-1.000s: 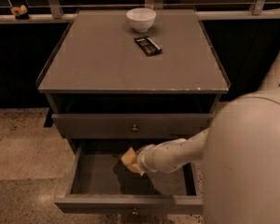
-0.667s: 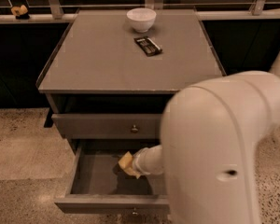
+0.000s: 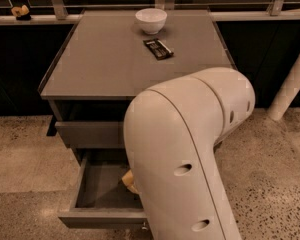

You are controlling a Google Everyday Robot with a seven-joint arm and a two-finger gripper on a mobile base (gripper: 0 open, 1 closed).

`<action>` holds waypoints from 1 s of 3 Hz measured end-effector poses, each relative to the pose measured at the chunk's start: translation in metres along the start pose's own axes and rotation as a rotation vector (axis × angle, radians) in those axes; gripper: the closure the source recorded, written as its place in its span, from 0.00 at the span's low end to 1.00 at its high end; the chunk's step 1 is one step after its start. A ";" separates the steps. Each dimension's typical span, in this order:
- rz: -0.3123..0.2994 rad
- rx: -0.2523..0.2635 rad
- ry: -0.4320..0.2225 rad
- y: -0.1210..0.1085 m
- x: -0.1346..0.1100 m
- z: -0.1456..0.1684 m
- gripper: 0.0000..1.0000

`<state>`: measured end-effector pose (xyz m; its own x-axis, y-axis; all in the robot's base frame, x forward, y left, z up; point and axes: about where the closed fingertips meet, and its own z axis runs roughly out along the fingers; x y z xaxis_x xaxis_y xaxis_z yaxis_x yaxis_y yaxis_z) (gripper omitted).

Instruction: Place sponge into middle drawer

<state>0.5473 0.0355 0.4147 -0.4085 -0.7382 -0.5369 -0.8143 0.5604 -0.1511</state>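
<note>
The arm (image 3: 190, 159) had swung across since before, hiding the pincer down in the middle drawer (image 3: 102, 217); I cannot tell its grip. The sponge (image 3: 128, 180) peeked out at the arm's nine o'clock.

Bent white arm (image 3: 185, 154), hand hidden behind.

Dim warm light, dark surroundings.
You get soft light from above on the cabinet top (image 3: 115, 59); the middle drawer (image 3: 97, 186) sits shadowed, where the bright arm (image 3: 190, 154) hides your gripper.
</note>
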 end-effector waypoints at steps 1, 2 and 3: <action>0.012 0.038 -0.038 0.002 -0.001 -0.017 1.00; 0.012 0.038 -0.038 0.002 -0.001 -0.017 1.00; 0.032 0.029 -0.080 -0.003 0.007 -0.022 1.00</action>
<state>0.5383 0.0204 0.4297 -0.3984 -0.6881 -0.6065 -0.7888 0.5945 -0.1563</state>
